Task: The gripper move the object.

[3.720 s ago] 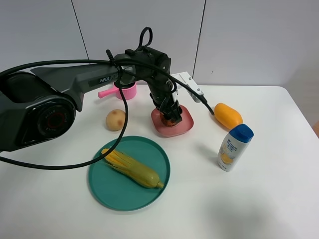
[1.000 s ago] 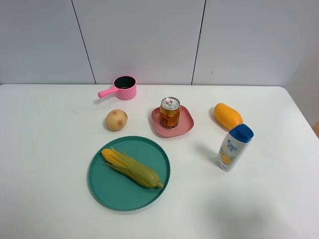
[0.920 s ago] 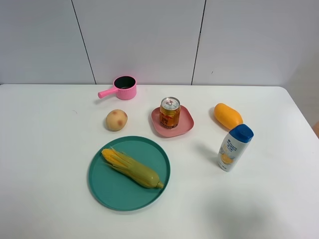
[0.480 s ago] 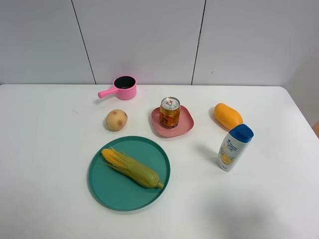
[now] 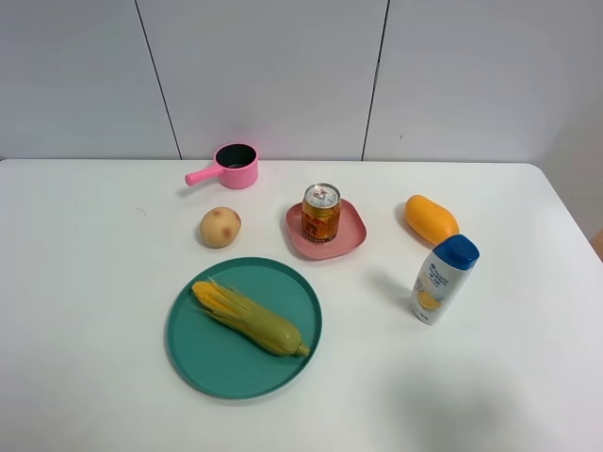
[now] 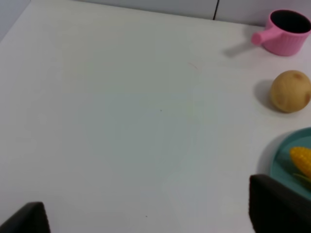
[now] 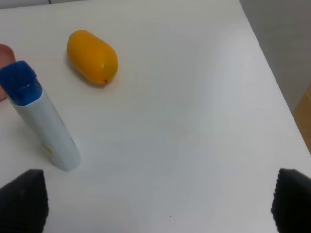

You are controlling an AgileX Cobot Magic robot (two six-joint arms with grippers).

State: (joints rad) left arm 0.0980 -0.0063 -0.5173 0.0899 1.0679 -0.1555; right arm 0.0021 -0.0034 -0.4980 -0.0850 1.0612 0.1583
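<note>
White tabletop against a pale panelled wall, seen from the high camera with both arms out of that view. The can stands upright on the pink square plate, a little behind the table's centre, toward the far edge. A pink saucepan sits near the far edge; a potato lies between the saucepan and the green plate, which carries a corn cob toward the near edge. A mango and a white blue-capped bottle stand toward the right edge.

The left gripper shows only two dark fingertips set wide apart, holding nothing; the right gripper likewise, its fingertips spread with bare table between them.

Judged from this layout, the can appears already set down and nothing grips it. Should it need moving again, a good approach would descend from above, jaws straddling the label below the silver rim, closing squarely so the can does not tip, and clearing the plate's raised lip before travelling.
</note>
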